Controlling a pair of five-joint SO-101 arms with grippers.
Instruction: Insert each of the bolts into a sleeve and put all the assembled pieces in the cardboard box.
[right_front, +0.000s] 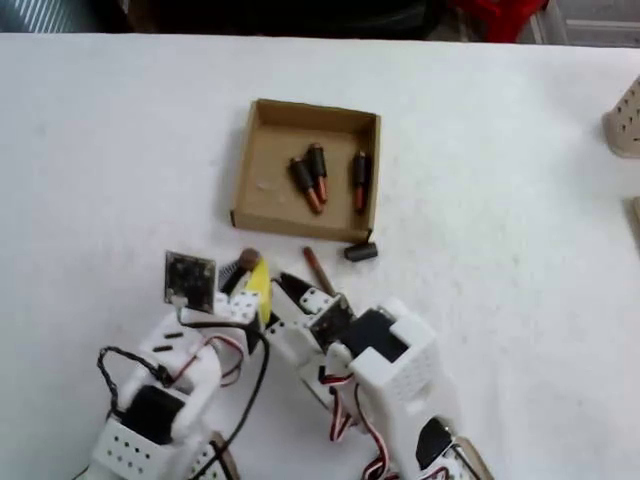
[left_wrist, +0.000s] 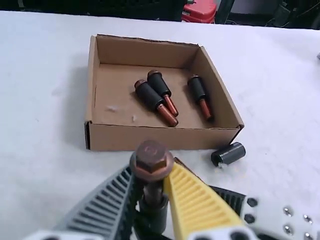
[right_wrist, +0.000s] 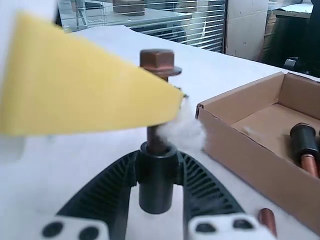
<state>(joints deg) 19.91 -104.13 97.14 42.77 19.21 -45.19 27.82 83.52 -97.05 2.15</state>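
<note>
Bolt (left_wrist: 151, 161) clamped in left pincer (left_wrist: 151, 176), shank inside sleeve (right_wrist: 156, 187) gripped by right pincer (right_wrist: 157, 164).

No legible text or markings

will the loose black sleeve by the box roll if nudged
Probably: the loose sleeve is a short cylinder lying on its side, so a sideways push likely rolls it. It looks rigid and smooth, so possibly slippery to pinch.
</note>
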